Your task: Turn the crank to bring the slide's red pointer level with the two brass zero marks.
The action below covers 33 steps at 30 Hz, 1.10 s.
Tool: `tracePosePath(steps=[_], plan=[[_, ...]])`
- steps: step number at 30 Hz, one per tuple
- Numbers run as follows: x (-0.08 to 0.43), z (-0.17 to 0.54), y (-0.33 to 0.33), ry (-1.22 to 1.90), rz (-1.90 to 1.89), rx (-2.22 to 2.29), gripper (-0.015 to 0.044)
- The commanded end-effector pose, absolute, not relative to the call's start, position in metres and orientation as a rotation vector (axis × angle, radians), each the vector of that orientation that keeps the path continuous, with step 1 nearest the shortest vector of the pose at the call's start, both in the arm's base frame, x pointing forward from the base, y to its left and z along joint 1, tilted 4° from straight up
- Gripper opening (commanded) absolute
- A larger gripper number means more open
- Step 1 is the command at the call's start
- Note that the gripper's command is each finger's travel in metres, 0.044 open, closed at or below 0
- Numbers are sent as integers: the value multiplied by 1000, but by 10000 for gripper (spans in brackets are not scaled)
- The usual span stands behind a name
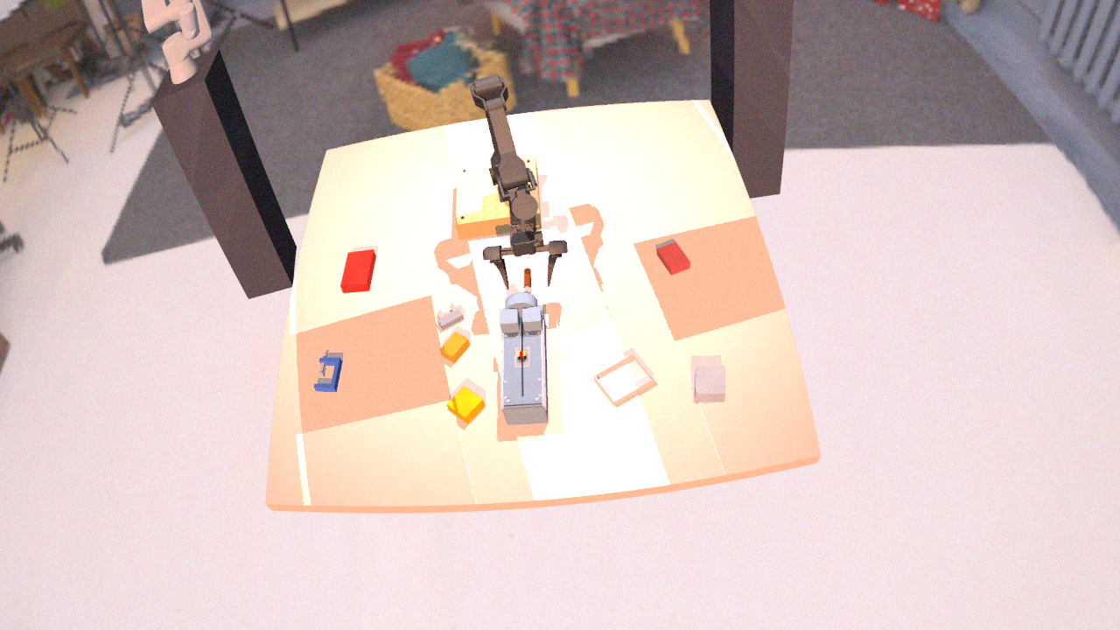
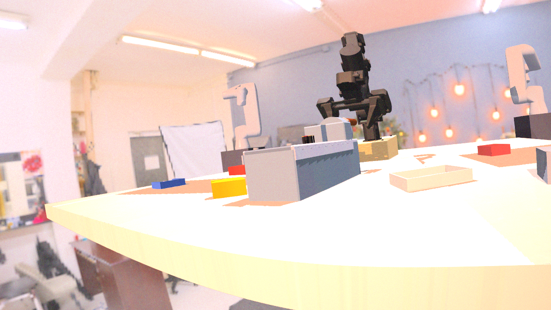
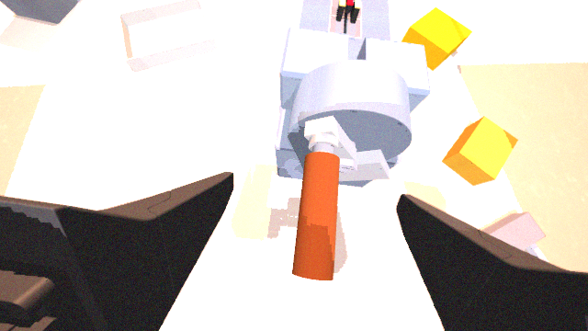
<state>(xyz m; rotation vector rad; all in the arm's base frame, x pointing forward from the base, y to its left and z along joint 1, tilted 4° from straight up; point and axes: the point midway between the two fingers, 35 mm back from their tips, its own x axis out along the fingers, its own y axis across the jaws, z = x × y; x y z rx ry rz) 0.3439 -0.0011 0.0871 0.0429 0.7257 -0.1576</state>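
Observation:
A long grey machine (image 1: 523, 383) (image 2: 271, 175) (image 3: 354, 92) stands mid-table, with a round grey drum at its arm-side end. The orange crank handle (image 1: 527, 277) (image 3: 317, 216) (image 2: 352, 121) sticks out from the drum toward the arm. My gripper (image 1: 529, 285) (image 3: 315, 190) is wide open, one finger on each side of the handle, with a gap on both sides. The red pointer (image 1: 521, 354) (image 3: 350, 2) sits on the slide between small dark and yellow parts. It is cut by the top edge of the wrist view. The pointer and marks are too small to judge their exact level.
Left of the machine in the top view lie two yellow blocks (image 1: 465, 404) (image 1: 455, 346), a small grey part (image 1: 450, 316), a blue bracket (image 1: 335, 374) and a red block (image 1: 358, 270). Right are an open tray (image 1: 608, 395), a grey block (image 1: 709, 382) and another red block (image 1: 673, 256).

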Motion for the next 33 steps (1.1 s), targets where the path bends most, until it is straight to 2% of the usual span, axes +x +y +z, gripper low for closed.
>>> tracePosePath(steps=[1, 17, 33], plan=[[346, 114, -1, 696, -157, 49, 440], [341, 182, 1, 704, -155, 46, 440], [425, 201, -31, 704, -181, 86, 440]])
